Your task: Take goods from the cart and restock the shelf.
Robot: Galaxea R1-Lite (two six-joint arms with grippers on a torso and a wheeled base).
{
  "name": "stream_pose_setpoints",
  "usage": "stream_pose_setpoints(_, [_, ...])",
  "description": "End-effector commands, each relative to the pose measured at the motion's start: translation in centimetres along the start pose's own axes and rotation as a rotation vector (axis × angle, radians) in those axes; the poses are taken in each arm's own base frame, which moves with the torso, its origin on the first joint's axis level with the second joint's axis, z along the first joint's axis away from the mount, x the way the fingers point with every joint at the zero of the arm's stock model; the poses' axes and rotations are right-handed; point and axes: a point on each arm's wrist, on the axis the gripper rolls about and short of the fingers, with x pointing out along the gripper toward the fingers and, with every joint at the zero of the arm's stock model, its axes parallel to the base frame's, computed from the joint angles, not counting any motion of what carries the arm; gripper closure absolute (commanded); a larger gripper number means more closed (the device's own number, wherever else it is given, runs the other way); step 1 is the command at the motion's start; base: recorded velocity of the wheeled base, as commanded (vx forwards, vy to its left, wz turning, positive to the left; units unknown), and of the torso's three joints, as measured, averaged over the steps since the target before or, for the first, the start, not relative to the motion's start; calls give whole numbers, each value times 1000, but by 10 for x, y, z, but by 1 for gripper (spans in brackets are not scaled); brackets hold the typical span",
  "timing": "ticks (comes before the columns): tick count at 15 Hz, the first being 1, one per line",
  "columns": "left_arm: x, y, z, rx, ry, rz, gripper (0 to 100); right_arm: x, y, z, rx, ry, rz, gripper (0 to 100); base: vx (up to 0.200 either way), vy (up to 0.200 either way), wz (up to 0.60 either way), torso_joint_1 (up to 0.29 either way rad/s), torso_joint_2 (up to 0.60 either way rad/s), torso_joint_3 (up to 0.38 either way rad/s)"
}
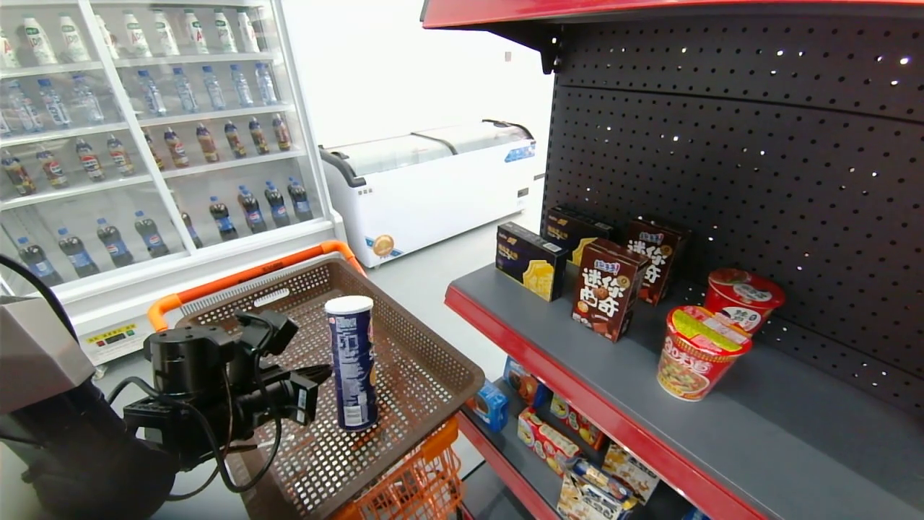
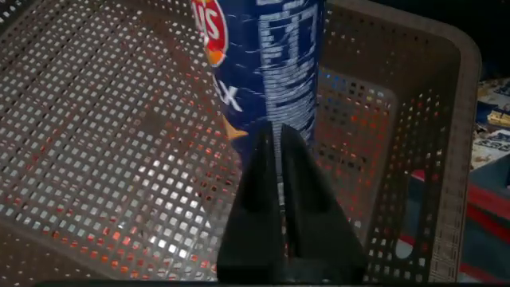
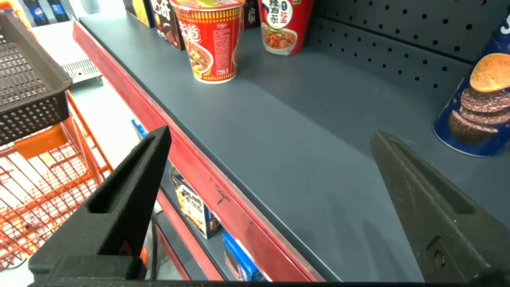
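Shop, supermarket aisle. Glass-door drinks cooler (image 1: 202, 263) full of bottles (image 1: 250, 208); chest freezer (image 1: 433, 195) behind. Pegboard-backed retail shelf (image 1: 722, 433), red edge, stocked with snack boxes (image 1: 606, 289), cup noodles (image 1: 696, 354). Orange shopping cart (image 1: 245, 276).

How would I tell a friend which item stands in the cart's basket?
Find the orange cart left of the grey shelf; a brown basket sits on top. Upright in it stands a blue tube with a white lid, a slim cylinder unlike the shelf's boxes and cups.
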Motion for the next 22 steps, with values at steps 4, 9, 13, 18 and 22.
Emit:
stream_pose_setpoints(4, [0, -1, -4, -2, 16, -1, 100, 0, 0, 0, 0, 0, 0, 0, 0, 0, 0, 0, 0, 0])
stream_pose_setpoints(9, [0, -9, -6, 46, 26, -18, 100, 0, 0, 0, 0, 1, 0, 0, 0, 0, 0, 0, 0, 0])
stream_pose_setpoints(13, [-9, -15, -15, 42, 60, -19, 0, 0, 0, 0, 0, 0, 0, 0, 0, 0, 0, 0, 0, 0])
stream_pose_setpoints(18, [-9, -25, -12, 58, 33, -55, 0, 0, 0, 0, 0, 0, 0, 0, 0, 0, 0, 0, 0, 0])
stream_pose_setpoints(22, [-1, -42, -17, 70, 63, -116, 0, 0, 0, 0, 0, 0, 0, 0, 0, 0, 0, 0, 0, 0])
